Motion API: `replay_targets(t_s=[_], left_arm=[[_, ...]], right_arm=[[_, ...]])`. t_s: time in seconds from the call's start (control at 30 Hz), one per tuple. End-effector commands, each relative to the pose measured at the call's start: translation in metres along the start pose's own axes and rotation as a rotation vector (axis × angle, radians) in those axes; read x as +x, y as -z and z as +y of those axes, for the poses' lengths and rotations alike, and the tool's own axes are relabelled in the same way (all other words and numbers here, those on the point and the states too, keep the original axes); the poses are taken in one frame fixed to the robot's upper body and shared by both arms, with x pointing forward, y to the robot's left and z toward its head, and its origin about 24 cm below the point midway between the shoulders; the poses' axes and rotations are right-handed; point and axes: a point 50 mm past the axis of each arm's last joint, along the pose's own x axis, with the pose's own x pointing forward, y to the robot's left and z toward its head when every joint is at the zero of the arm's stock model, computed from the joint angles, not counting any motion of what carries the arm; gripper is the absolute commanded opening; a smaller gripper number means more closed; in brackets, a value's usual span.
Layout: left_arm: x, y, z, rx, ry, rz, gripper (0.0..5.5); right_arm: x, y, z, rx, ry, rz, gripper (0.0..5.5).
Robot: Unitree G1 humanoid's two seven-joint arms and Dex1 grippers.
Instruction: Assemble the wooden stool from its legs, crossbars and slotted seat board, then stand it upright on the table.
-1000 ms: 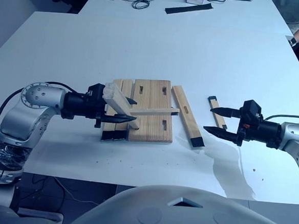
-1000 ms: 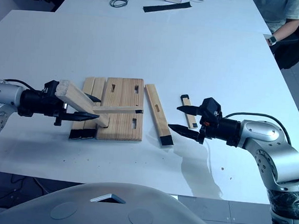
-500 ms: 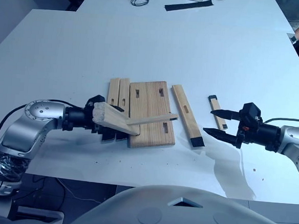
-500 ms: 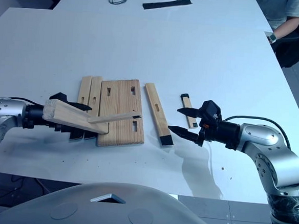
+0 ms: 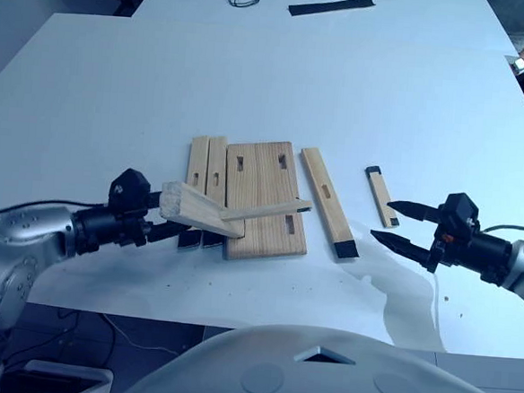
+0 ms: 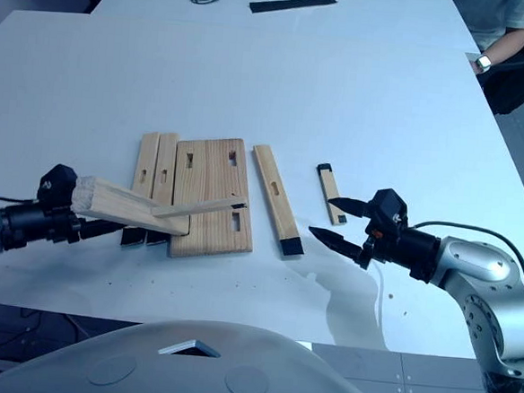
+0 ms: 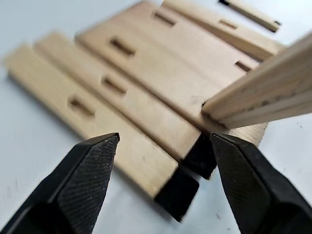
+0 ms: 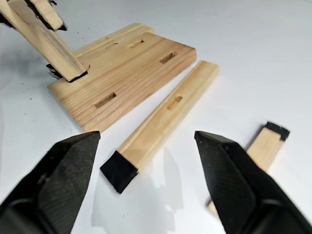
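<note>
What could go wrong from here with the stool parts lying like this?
1. The joined leg and crossbar stands up from the seat board's corner slot, and the left gripper is open, not holding it; it may tip or the joint may loosen.
2. The right gripper, fingers open, sits close to the short crossbar; a careless move may knock it away.

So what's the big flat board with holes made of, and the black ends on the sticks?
The seat board looks like pale bare wood, with grain lines. The black cap on the leg looks matte, maybe rubber or paint.
</note>
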Motion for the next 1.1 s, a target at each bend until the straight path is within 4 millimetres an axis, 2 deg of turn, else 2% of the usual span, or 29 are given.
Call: replay_targets(t_s=[0.03,0.23,0.57,0.8,0.93,1.1], left_arm=[[0.015,0.007,-0.010,-0.100,-0.070,0.001,3.49],[0.028,0.013,-0.006,-0.099,-0.181,0.027,3.49],[0.022,0.024,-0.001,0.003,-0.188,0.115,3.49],[0.011,0.028,0.022,0.059,-0.239,0.209,3.49],[0.007,0.022,0.036,0.088,-0.266,0.222,3.49],[0.015,0.010,0.046,0.071,-0.277,0.179,3.49]], right_arm=[[0.004,0.000,0.000,-0.015,0.018,-0.015,3.57],[0.009,-0.004,-0.001,-0.029,0.002,-0.023,3.57],[0.009,0.000,0.002,-0.014,0.019,-0.028,3.57],[0.009,0.003,0.005,-0.006,0.034,-0.032,3.57],[0.010,0.004,0.006,0.000,0.042,-0.032,3.57],[0.011,0.004,0.007,0.001,0.048,-0.035,3.57]])
